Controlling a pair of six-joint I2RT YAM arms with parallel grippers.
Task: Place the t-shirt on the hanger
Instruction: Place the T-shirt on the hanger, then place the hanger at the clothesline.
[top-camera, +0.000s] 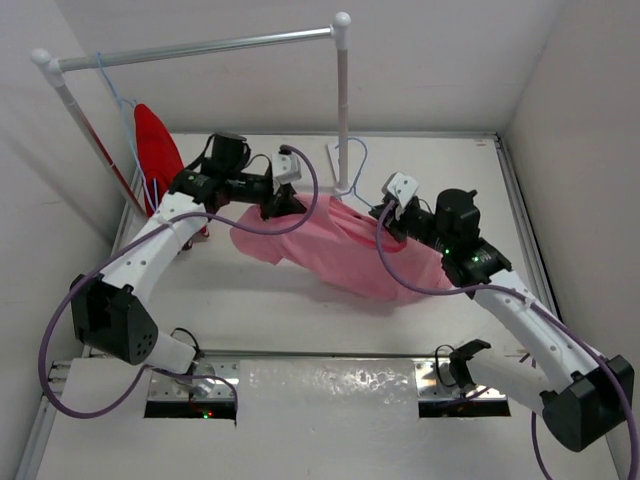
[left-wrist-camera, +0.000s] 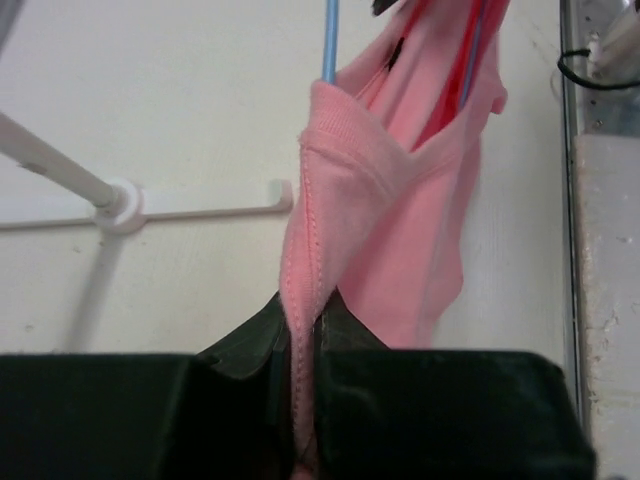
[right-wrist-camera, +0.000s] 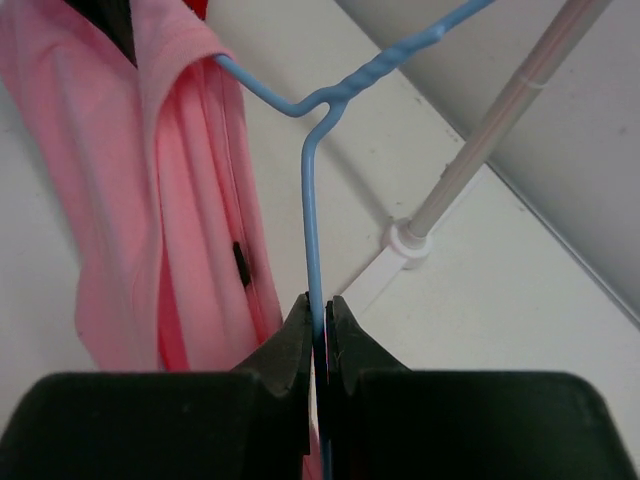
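The pink t-shirt (top-camera: 340, 255) hangs bunched at the middle of the top view, stretched between the two arms above the white table (top-camera: 250, 315). The left gripper (left-wrist-camera: 303, 325) is at the shirt's 10 o'clock corner. Its jaws are closed on a stitched edge of the pink fabric, which runs up out of the pinch as a folded ridge. The right gripper (right-wrist-camera: 318, 312) is at the shirt's 2 o'clock side. Its jaws are clamped on the thin light-blue wire of the hanger (right-wrist-camera: 309, 210).

In the right wrist view the wire climbs straight from the fingers to the twisted neck. One shoulder branches toward 10 o'clock and goes in under the shirt's cloth, and the hook stem leads away toward 1 o'clock. The shirt drapes beside the wire, and a small dark mark shows on one fold. In the left wrist view a short length of the blue wire stands just above the shirt's neckline.

The clothes rack (top-camera: 200, 47), a metal bar on white posts, stands at 12 o'clock across the far side of the table. A red garment (top-camera: 158, 150) hangs at its 10 o'clock end, well apart from the pink shirt.
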